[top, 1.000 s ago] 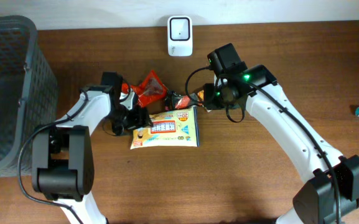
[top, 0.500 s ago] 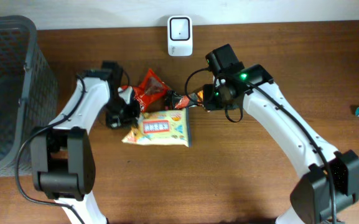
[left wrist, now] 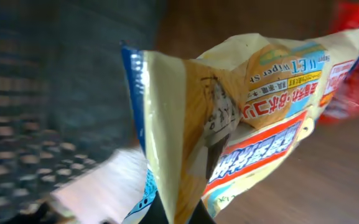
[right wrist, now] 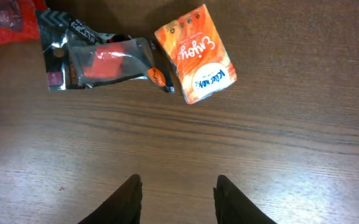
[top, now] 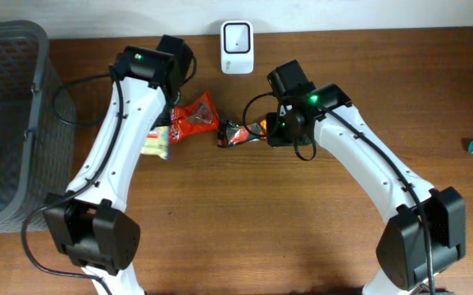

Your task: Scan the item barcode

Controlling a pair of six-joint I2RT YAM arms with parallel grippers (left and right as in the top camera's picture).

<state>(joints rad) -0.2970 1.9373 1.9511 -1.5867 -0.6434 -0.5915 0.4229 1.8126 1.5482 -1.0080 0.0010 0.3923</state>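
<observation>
Right, the yellow wet-wipe packet [left wrist: 247, 118], crumpled, blue-edged, red-banded with Japanese print, hangs under the outstretched left arm, pinched tight in the left gripper [left wrist: 178, 210]. The right gripper [right wrist: 178, 186] hovers half-spread and empty over the table [right wrist: 279, 143].

Bright wrappers on brown wood

The wet-wipe packet [left wrist: 260, 93] is pale yellow with a blue edge, an orange-brown panel and a red band of white lettering. The bag [top: 193, 119] is red. The sachet [right wrist: 98, 62] is black and silver with an orange-red window, and the small carton [right wrist: 195, 53] is orange with a white oval label. The scanner [top: 237, 36] at the worktop's far edge is white, the mesh basket [top: 11, 37] at its left edge dark grey, and the worktop [top: 302, 221] wood-grained brown.
</observation>
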